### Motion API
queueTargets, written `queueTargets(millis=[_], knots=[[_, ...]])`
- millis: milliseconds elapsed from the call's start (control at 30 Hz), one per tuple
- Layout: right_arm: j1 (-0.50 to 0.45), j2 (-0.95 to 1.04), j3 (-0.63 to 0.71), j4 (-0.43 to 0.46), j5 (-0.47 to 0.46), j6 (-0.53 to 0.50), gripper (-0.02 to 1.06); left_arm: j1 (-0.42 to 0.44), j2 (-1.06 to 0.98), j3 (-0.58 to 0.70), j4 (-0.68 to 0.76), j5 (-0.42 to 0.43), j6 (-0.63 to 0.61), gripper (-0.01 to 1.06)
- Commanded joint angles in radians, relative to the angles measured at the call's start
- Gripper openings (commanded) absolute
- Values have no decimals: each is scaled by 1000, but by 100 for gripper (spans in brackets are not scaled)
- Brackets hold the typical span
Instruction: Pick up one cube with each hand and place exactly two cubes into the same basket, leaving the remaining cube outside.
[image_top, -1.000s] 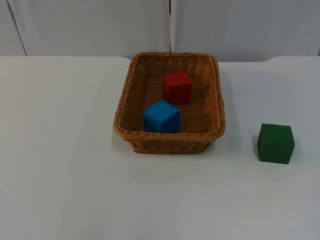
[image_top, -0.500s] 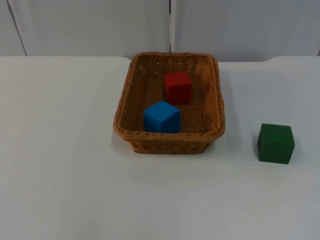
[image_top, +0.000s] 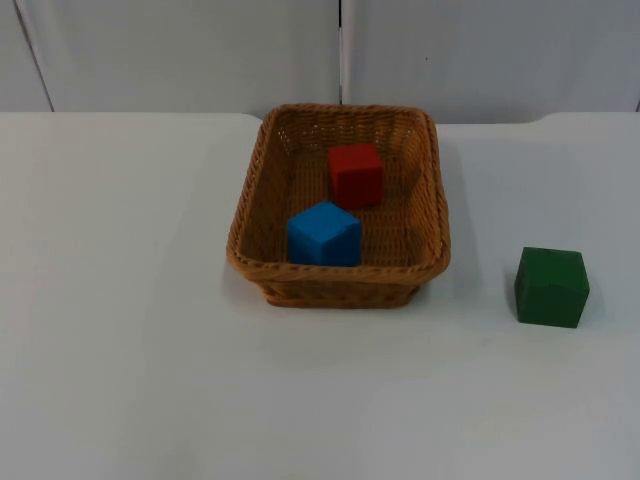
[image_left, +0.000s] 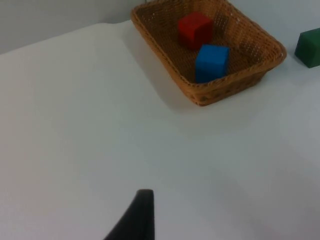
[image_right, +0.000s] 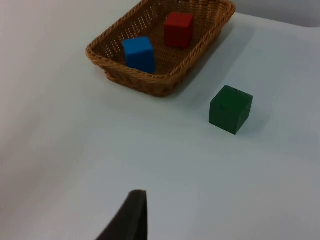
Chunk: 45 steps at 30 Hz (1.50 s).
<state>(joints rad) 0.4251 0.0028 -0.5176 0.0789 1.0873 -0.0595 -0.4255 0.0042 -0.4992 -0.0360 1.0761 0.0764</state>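
Note:
A brown wicker basket (image_top: 338, 270) stands at the table's middle back. Inside it a red cube (image_top: 355, 175) lies toward the far wall and a blue cube (image_top: 323, 234) against the near wall, apart from each other. A green cube (image_top: 551, 287) sits on the table to the basket's right, outside it. My left gripper (image_left: 136, 220) hangs over bare table well away from the basket (image_left: 235, 75), and waits. My right gripper (image_right: 130, 217) also waits over bare table, short of the green cube (image_right: 230, 109) and the basket (image_right: 145, 77).
The white table (image_top: 130, 330) ends at the grey partition wall (image_top: 180, 50) just behind the basket. A gap of bare table separates the green cube from the basket's right wall.

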Motion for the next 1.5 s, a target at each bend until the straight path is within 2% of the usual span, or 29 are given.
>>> queueTargets(millis=[0, 1100, 1300, 1433, 1467], knots=[[3, -3, 2, -5, -7, -8, 105, -4, -4, 6, -9, 1, -7, 105], [3, -3, 2, 1, -7, -8, 105, -2, -4, 6, -12, 1, -24, 105], [3, -3, 2, 1, -9, -3, 105, 58, -4, 6, -10, 1, -24, 105], [3, -3, 2, 1, -11, -3, 105, 148, -4, 6, -10, 1, -24, 105], [3, -3, 2, 1, -11, -3, 105, 148, -4, 6, -10, 1, -24, 105]])
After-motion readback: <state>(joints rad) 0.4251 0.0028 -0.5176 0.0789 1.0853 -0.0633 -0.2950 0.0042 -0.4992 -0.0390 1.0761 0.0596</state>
